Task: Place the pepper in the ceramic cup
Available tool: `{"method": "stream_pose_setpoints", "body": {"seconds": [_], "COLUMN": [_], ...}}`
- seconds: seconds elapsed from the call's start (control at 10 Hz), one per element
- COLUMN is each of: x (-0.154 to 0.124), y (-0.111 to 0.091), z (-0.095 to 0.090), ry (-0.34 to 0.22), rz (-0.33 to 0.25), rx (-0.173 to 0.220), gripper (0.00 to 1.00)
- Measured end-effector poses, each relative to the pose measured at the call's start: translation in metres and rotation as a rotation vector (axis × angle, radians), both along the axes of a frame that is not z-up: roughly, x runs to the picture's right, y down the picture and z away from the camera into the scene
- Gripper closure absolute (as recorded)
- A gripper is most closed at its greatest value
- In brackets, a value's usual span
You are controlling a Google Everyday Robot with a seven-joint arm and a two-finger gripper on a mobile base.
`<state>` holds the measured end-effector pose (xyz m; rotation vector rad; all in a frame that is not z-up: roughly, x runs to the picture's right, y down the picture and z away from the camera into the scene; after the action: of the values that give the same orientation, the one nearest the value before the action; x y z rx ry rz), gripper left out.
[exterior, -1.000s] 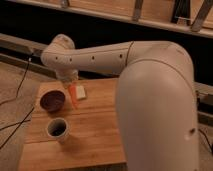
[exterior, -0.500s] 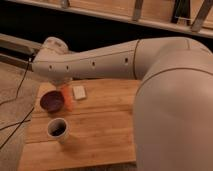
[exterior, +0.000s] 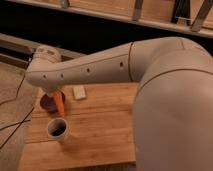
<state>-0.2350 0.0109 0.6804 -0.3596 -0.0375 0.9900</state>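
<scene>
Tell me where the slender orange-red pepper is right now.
The pepper hangs at the left of the camera view from the gripper under the arm's end, in front of the dark maroon bowl, just above the pale ceramic cup.

From my console I saw the big white arm (exterior: 100,65) stretched across the view from its bulky shoulder at the right to its rounded wrist at the left, the gripper (exterior: 54,94) (mostly tucked under that wrist) pointing down, clamped on the pepper (exterior: 59,104).

pepper (exterior: 59,103): I count one
ceramic cup (exterior: 58,129): one
maroon bowl (exterior: 45,103): one
pale block (exterior: 79,92): one
gripper (exterior: 54,95): one, above the maroon bowl
</scene>
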Motion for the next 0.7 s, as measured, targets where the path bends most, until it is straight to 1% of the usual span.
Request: {"method": "stream_pose_setpoints", "body": {"seconds": [0.5,0.7], "x": [-0.021,-0.028], "y": [0.015,0.024], "z": [-0.005,-0.003], "ry": [-0.048,-0.074], "rz": [-0.004,0.008], "rx": [0.02,0.035], "gripper": [1.0,1.0]}}
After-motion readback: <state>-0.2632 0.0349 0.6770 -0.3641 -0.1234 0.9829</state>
